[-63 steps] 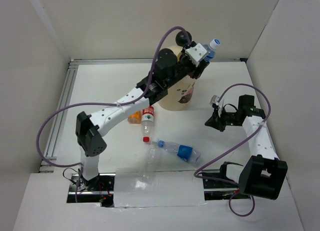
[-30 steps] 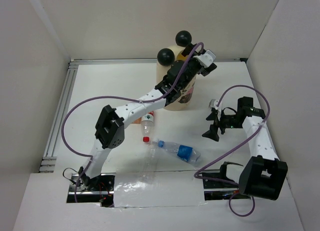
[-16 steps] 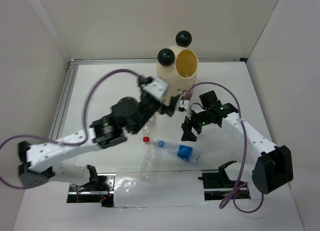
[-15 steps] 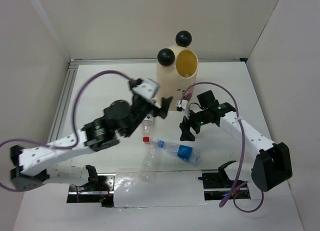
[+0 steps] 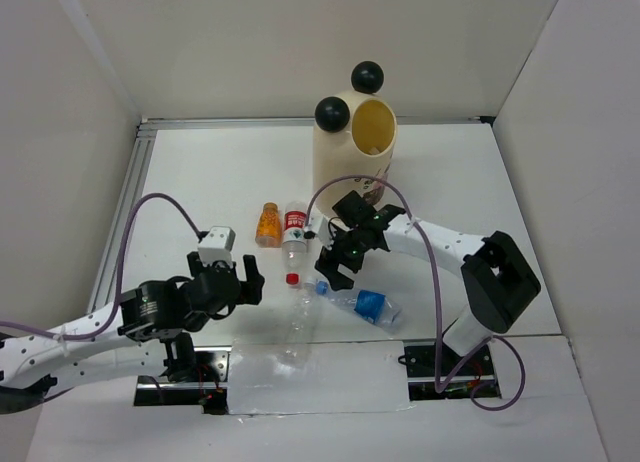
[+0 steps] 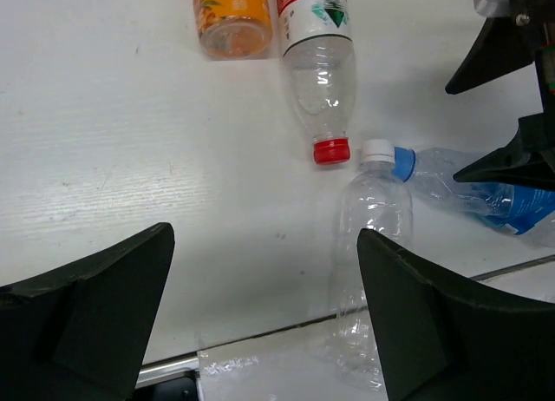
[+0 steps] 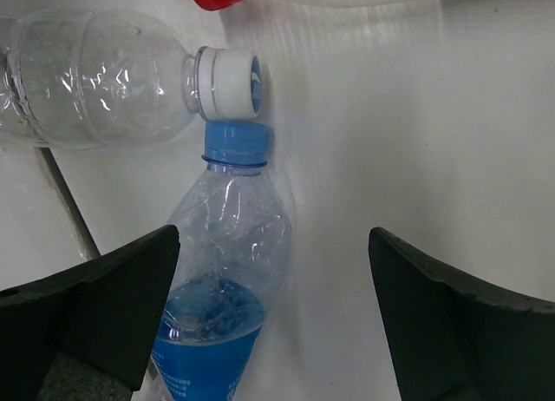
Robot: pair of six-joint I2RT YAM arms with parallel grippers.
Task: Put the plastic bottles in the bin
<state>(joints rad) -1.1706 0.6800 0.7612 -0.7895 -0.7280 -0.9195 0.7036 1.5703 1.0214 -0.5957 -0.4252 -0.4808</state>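
Observation:
The cream bin (image 5: 353,162) with two black ball ears stands at the back. Lying in front of it are an orange bottle (image 5: 267,225) (image 6: 232,17), a red-label bottle (image 5: 294,234) (image 6: 316,62), a blue-label bottle (image 5: 357,301) (image 7: 224,271) and a clear white-cap bottle (image 5: 298,327) (image 6: 371,212) (image 7: 91,90). My right gripper (image 5: 328,257) (image 7: 273,238) hangs open just above the blue-label bottle's neck, one finger on each side, apart from it. My left gripper (image 5: 240,280) (image 6: 264,236) is open and empty, well above the table at the front left, left of the white-cap bottle.
White walls close off the back and both sides. A metal rail (image 5: 122,222) runs along the left edge. A shiny taped strip (image 5: 320,377) covers the front edge, and the white-cap bottle's base lies on it. Purple cables (image 5: 150,217) loop over both arms.
The left arm held a blue-cap bottle over the bin; that bottle is gone from its jaws and the arm has drawn back to the front left. The right arm swung left over the blue-label bottle.

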